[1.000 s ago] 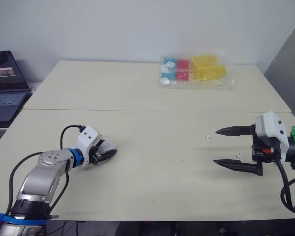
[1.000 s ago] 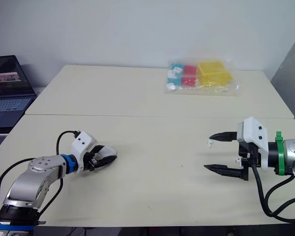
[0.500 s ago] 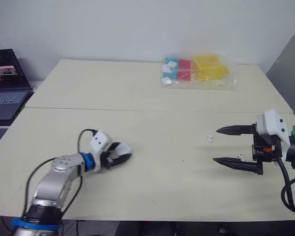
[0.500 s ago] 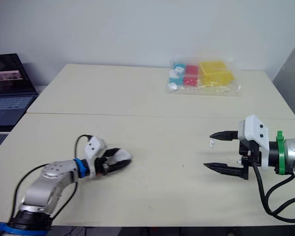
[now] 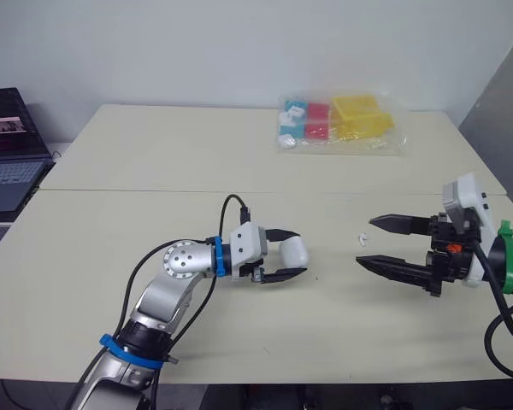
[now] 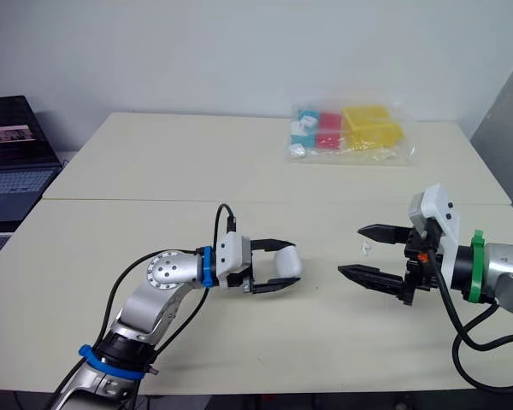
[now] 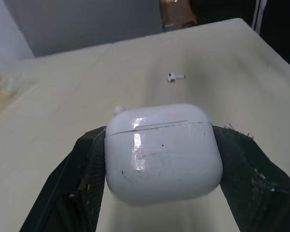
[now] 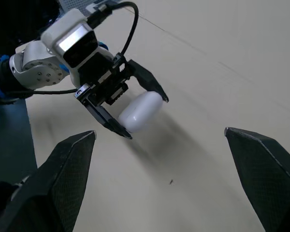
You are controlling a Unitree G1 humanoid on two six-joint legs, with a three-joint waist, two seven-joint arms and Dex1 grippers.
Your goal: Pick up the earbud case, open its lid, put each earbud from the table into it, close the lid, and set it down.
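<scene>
My left gripper (image 5: 297, 253) is shut on the white earbud case (image 5: 294, 251), holding it just above the middle of the table (image 5: 154, 154). The case (image 7: 162, 152) has its lid closed and sits between the two black fingers (image 7: 82, 174). One small white earbud (image 6: 367, 248) lies on the table by the tips of my right gripper (image 6: 350, 250), which stands open and empty, pointing at the case. In the left wrist view a second earbud (image 7: 174, 76) lies farther off, and another (image 7: 119, 109) peeks out just behind the case. The right wrist view looks at the held case (image 8: 139, 111).
A clear bag of coloured blocks (image 5: 340, 124) lies at the back of the table, just right of centre. A laptop (image 5: 8, 154) stands off the table's left side. A seam (image 5: 154, 190) runs across the table between the two halves.
My left arm has swung right from the table's left part to its middle, carrying the case. The right gripper has shifted a little left and turned toward the case, still open.
</scene>
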